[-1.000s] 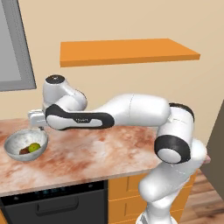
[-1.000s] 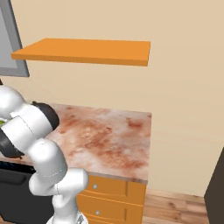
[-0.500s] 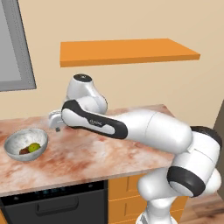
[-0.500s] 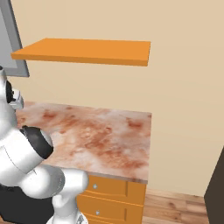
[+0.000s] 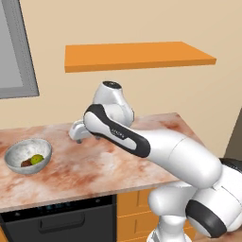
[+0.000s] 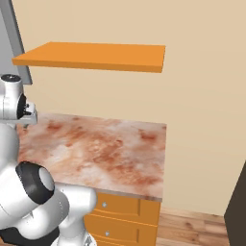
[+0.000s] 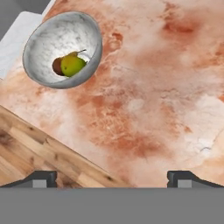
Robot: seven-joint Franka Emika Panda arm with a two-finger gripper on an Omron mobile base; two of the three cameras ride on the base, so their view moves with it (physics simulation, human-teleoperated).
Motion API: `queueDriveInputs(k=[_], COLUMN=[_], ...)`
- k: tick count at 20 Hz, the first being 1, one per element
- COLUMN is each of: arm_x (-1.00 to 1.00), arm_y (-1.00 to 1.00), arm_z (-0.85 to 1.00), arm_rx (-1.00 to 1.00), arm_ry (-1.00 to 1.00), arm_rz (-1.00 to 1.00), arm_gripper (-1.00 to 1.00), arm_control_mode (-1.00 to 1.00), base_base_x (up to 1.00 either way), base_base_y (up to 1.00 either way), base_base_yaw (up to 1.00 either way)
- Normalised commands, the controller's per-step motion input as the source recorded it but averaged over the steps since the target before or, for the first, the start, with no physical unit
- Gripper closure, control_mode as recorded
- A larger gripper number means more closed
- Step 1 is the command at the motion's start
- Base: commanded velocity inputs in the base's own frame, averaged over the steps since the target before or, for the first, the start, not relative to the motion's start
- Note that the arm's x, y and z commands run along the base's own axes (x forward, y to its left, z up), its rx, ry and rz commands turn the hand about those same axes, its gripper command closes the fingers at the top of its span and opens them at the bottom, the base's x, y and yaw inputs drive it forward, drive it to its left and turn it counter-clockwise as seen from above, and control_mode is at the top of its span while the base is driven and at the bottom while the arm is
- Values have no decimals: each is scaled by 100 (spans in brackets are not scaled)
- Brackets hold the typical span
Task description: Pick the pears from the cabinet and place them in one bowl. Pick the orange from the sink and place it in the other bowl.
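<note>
Two pears [image 7: 69,64] are lying together inside the speckled grey-white bowl [image 7: 48,37], the yellow-green one touching the dark brown one. That bowl [image 5: 21,152] is sitting on the marbled tabletop [image 5: 85,165], about midway between its front and back edges and well to the left of the arm. The claw [image 7: 112,177] is hanging open and empty above the tabletop [image 7: 153,87], to the right of the bowl, its two fingertips [image 7: 41,178] standing wide apart with nothing between them. The orange cabinet slab [image 5: 137,54] is hanging on the wall above the tabletop, nothing resting on it; in the right base view the same slab [image 6: 91,55] is sitting above the tabletop [image 6: 96,149].
</note>
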Motion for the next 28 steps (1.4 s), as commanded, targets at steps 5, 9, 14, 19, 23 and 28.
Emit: queueDriveInputs(k=[5, 9, 14, 19, 23, 28], arm_x=[-7, -3, 0, 0, 0, 0], arm_y=[-35, -19, -1, 0, 0, 0], arm_z=[5, 2, 0, 0, 0, 0], arm_rx=[0, -2, 0, 0, 0, 0], arm_ry=[6, 10, 1, 0, 0, 0], arm_rz=[0, 0, -1, 0, 0, 0], arm_gripper=[-100, -100, -100, -100, -100, -100], arm_control_mode=[-100, -100, -100, -100, 100, 100], base_base_x=[0, 0, 0, 0, 0, -3], base_base_y=[0, 0, 0, 0, 0, 0], base_base_yaw=[0, 0, 0, 0, 0, 0])
